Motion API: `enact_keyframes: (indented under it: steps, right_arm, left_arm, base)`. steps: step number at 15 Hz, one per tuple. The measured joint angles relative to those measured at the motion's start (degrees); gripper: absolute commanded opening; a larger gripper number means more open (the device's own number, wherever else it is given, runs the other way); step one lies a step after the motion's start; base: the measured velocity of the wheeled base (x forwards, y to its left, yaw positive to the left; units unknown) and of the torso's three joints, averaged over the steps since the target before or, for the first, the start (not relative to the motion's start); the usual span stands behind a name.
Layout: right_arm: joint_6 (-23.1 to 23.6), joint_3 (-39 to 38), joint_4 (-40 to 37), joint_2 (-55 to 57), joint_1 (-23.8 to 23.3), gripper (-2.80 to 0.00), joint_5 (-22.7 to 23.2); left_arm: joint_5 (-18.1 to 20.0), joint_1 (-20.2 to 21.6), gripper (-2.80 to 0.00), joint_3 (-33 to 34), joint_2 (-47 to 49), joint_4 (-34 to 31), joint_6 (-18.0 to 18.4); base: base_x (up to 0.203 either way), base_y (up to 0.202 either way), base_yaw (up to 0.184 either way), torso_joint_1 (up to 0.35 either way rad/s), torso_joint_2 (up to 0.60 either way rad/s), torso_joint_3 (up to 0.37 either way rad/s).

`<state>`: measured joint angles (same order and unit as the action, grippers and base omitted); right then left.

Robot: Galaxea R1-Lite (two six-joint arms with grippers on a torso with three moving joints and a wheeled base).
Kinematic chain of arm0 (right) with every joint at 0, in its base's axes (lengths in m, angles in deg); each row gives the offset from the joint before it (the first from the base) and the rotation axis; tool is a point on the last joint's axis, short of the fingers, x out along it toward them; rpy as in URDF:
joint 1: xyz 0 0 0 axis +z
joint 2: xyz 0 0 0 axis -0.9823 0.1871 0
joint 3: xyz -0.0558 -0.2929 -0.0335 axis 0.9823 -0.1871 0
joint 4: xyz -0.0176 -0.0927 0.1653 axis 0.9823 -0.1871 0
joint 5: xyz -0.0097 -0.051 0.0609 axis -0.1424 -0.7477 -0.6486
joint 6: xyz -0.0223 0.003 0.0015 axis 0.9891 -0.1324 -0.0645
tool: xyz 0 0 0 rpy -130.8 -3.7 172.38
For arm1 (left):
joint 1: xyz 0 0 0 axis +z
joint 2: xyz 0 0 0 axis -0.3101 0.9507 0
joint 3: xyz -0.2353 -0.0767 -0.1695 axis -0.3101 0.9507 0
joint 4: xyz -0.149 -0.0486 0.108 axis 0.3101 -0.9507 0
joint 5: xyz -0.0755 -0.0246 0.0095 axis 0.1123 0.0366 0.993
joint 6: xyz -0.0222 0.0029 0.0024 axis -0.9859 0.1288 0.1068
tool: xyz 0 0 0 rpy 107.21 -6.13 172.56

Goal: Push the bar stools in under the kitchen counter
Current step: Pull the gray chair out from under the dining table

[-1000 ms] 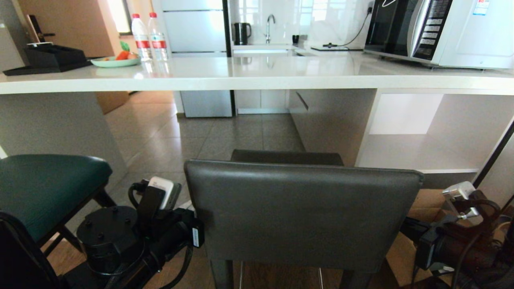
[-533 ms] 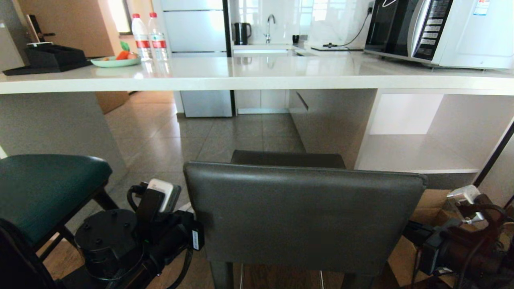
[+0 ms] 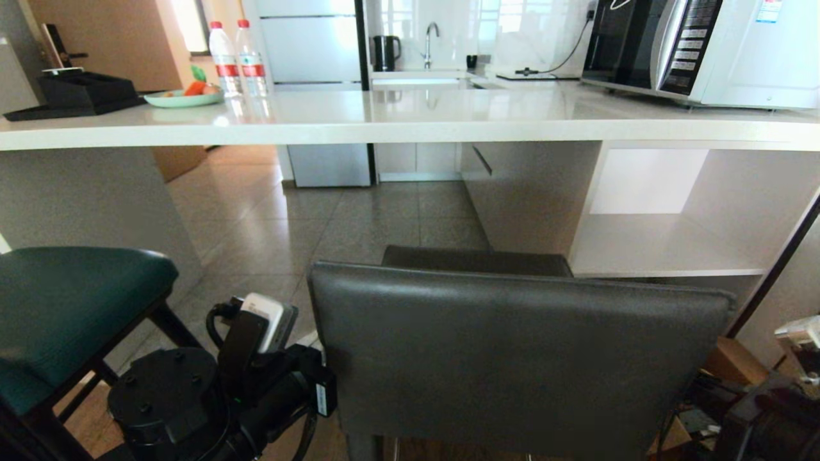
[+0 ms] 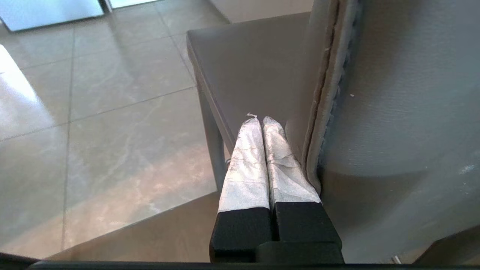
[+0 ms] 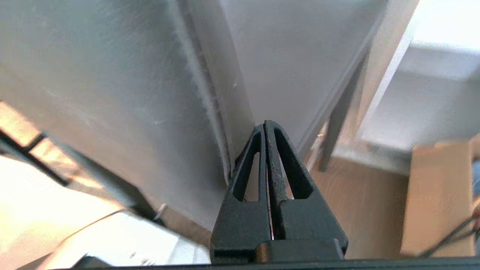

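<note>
The dark grey bar stool stands right in front of me, its rectangular back (image 3: pixel 512 358) close up and its seat (image 3: pixel 474 259) pointing at the kitchen counter (image 3: pixel 410 121). The teal bar stool (image 3: pixel 70 307) is at the left, short of the counter. My left gripper (image 4: pixel 261 120) is shut, its taped fingers lying along the left edge of the grey back (image 4: pixel 393 93), over the seat (image 4: pixel 255 75). My right gripper (image 5: pixel 265 123) is shut and empty, tips against the right edge of that back (image 5: pixel 112 93). The left arm (image 3: pixel 256 384) shows low left, the right arm (image 3: pixel 781 410) low right.
Open tiled floor (image 3: pixel 333 218) runs under the counter ahead of the grey stool. A white shelf unit (image 3: pixel 666 243) fills the space under the counter's right part. Cardboard boxes (image 3: pixel 737 362) lie at the right. A microwave (image 3: pixel 705 51), bottles (image 3: pixel 230 57), a fruit plate (image 3: pixel 182 97) and a black tray (image 3: pixel 77 93) sit on top.
The counter has stayed put while the grey stool shifted to the right, its back now wider and lower in view. My right arm sank toward the lower right corner; the left arm followed slightly.
</note>
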<state>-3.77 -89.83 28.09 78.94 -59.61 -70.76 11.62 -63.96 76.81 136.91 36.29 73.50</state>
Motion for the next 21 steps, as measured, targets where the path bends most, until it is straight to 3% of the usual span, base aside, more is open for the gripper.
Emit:
enact_keyframes:
  steps: [3, 12, 17, 21]
  right_arm:
    - [-3.73, -0.05, -5.17, -3.96, 0.09, -2.80, 0.74]
    - [-2.03, -0.02, -7.90, -3.71, 0.35, -2.80, 3.67]
    - [-1.96, 0.54, -12.80, -3.20, 0.20, -2.80, 2.95]
    - [-1.91, 3.11, -13.54, -1.31, 0.13, -2.80, 2.17]
  left_arm:
    - [-2.72, -2.18, -2.80, 1.64, -0.44, -0.15, -0.96]
    - [-4.58, -3.17, -2.80, 9.99, -6.17, -0.50, -2.74]
    - [-5.57, -8.68, -2.80, 10.81, -9.11, -0.97, -2.54]
    - [-5.78, -9.92, -2.80, 10.86, -9.68, -0.67, -2.57]
  base:
    - [0.000, 0.000, 0.000, 0.000, 0.00, 0.000]
    - [0.000, 0.000, 0.000, 0.000, 0.00, 0.000]
    - [0.000, 0.000, 0.000, 0.000, 0.00, 0.000]
    - [0.000, 0.000, 0.000, 0.000, 0.00, 0.000]
